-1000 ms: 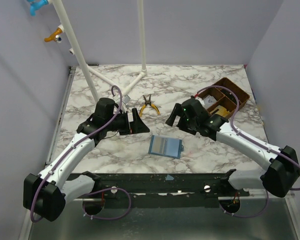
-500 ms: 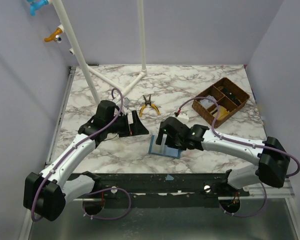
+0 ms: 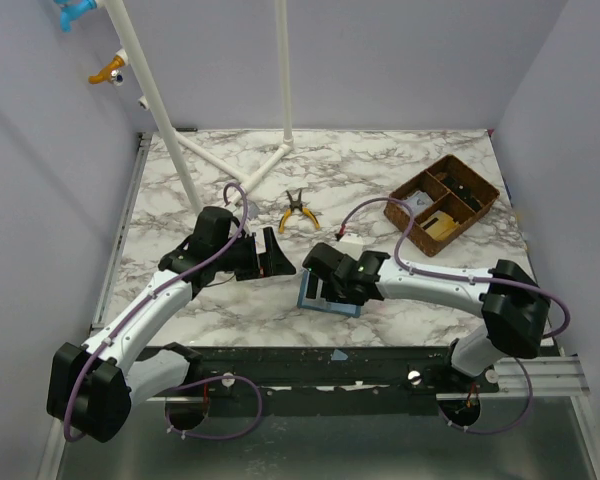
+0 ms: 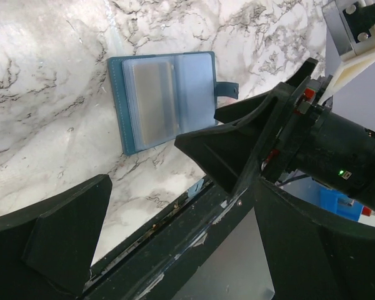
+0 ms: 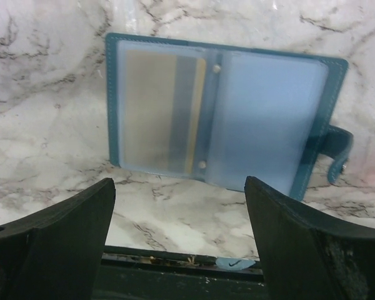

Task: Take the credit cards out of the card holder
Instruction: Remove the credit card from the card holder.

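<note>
Right claw wide open over card holder; left claw open nearby.

My top view looks down from high behind the rig onto the whole table, its near edge at 6 o'clock. My right wrist view hangs close over the card holder, facing almost straight down. My left wrist view catches that same holder obliquely, farther off, toward 11 o'clock.
</note>
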`<state>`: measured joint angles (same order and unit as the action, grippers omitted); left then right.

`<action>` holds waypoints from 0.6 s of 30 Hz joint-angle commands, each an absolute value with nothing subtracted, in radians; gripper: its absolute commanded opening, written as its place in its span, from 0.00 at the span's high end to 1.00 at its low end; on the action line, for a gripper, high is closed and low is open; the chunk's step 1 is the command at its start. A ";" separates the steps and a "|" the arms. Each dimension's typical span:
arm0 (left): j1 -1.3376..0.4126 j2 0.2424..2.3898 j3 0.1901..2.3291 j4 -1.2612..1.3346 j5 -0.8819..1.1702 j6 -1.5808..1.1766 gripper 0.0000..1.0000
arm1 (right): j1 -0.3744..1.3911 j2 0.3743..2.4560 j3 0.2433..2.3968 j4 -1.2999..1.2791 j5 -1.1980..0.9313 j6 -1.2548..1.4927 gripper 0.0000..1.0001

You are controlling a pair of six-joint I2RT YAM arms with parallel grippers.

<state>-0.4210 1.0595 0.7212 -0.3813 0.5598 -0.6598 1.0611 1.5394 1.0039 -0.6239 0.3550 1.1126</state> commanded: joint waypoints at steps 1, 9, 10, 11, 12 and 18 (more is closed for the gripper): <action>-0.423 1.053 0.705 -0.347 0.539 -0.663 0.02 | 1.069 1.617 1.104 -0.629 0.410 1.089 0.15; -0.422 1.015 0.721 -0.412 0.471 -0.626 0.02 | 1.071 1.710 1.139 -0.600 0.390 1.076 0.23; -0.422 1.009 0.722 -0.418 0.463 -0.624 0.02 | 1.071 1.717 1.141 -0.595 0.388 1.073 0.24; -0.422 1.005 0.724 -0.424 0.461 -0.621 0.01 | 1.070 1.724 1.145 -0.595 0.390 1.070 0.24; -0.422 1.002 0.725 -0.427 0.457 -0.620 0.01 | 1.070 1.732 1.151 -0.595 0.393 1.067 0.24; -0.422 0.997 0.726 -0.436 0.449 -0.620 0.01 | 1.070 1.773 1.169 -0.594 0.403 1.054 0.24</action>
<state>-0.4210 1.0138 0.7204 -0.4114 0.4824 -0.6384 1.0615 1.7401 1.1385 -0.6056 0.3630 1.0698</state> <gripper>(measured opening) 0.985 0.758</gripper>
